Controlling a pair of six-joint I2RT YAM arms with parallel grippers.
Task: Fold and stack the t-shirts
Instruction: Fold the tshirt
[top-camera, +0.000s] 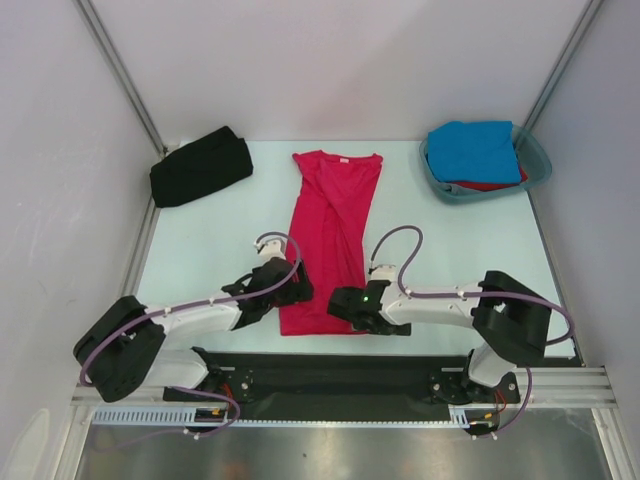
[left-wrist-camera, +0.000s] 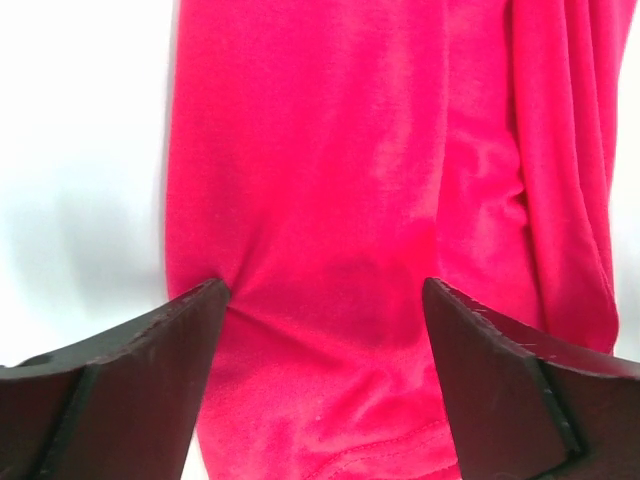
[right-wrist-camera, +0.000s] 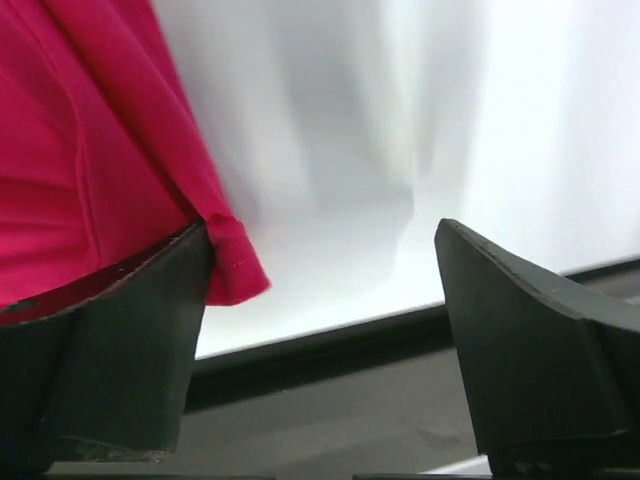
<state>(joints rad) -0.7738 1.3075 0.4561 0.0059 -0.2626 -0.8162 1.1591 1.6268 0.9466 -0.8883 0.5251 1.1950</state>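
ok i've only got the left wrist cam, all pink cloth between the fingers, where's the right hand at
observer: The right hand is open at the near right corner of the crimson-pink t-shirt. The hem corner is against one finger, not clamped.
operator: and how's the shirt lying overall
observer: As a long narrow strip, collar at the far end, with the sides seemingly folded in.
operator: anything stacked on it yet
observer: Nothing on it. The black t-shirt lies folded at the far left, apart from it.
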